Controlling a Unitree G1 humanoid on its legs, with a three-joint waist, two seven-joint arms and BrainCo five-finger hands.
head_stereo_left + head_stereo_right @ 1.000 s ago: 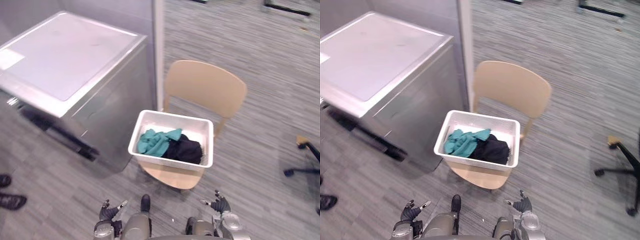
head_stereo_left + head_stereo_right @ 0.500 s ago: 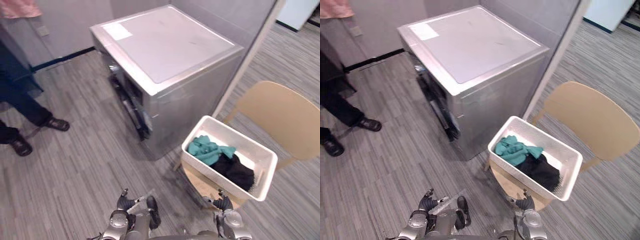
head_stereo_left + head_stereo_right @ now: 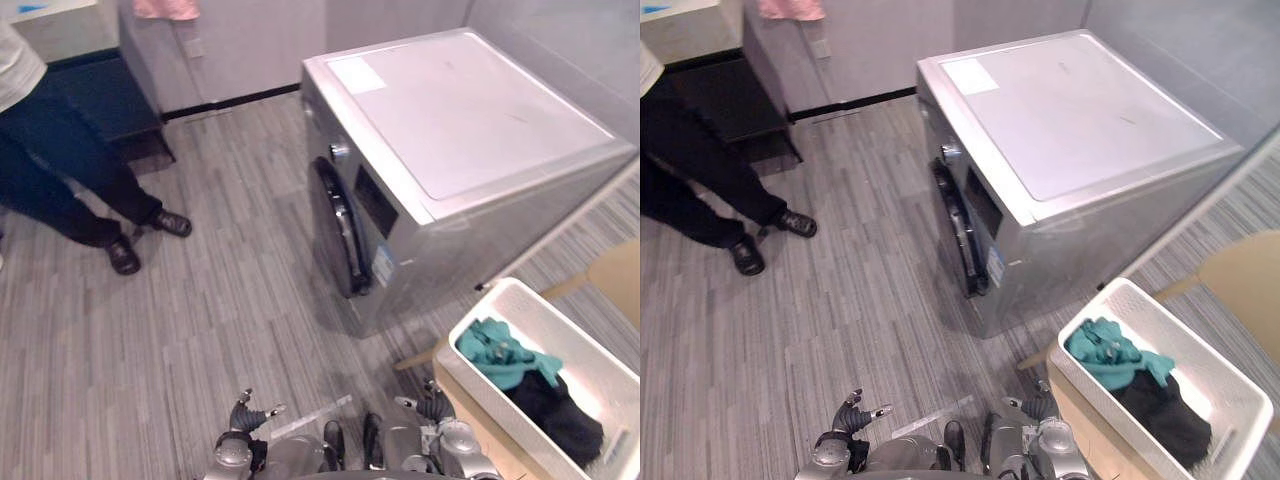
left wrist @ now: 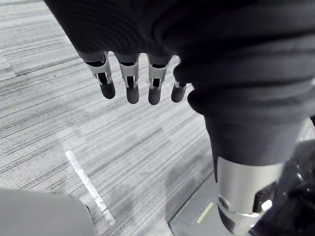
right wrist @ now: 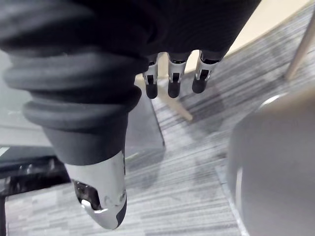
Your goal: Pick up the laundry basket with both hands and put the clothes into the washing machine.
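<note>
Entry, as I logged it from the remote station.

1. Left robot hand (image 4: 129, 73): fingers hung straight and apart, nothing in them, above the grey striped floor (image 3: 230, 300); a white tape strip (image 3: 310, 417) lay on the floor just beside it.
2. Right robot hand (image 5: 173, 81): fingers likewise straight and empty, low beside the chair (image 3: 482, 428).
3. Laundry basket (image 3: 478, 322): white, resting on the tan chair seat to my right front, touched by neither robot hand.
4. Clothes: a teal garment (image 3: 495, 350) and a black garment (image 3: 555, 415), both inside the basket, touching each other.
5. Washing machine (image 3: 450, 130): silver, just beyond the basket, its dark round door (image 3: 335, 225) on the front face looked shut.
6. Person (image 3: 60, 190): dark trousers and dark shoes, standing well apart on the far left.
</note>
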